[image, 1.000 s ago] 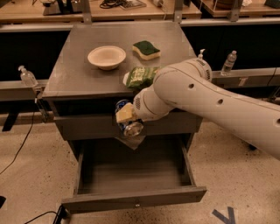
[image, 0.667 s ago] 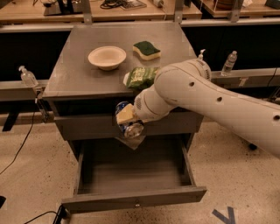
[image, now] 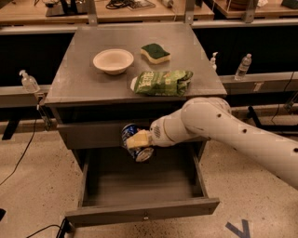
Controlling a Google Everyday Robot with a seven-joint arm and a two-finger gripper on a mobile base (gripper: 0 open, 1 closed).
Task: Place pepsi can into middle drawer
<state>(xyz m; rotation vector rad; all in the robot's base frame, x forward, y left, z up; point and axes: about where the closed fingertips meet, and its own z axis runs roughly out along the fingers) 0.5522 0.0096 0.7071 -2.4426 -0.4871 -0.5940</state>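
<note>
Lower than a second ago, the gripper [image: 138, 139] now hangs over the open middle drawer [image: 139, 188]. The arm no more covers the green crisp bag [image: 163, 82], which lies on the cabinet top above the gripper. The fingers are closed on the pepsi can [image: 129, 132]. The can sits tilted between them, silver end down, above the drawer floor.

Robot lab, workbenches [image: 139, 14], jaws above open drawer [image: 177, 209]
</note>
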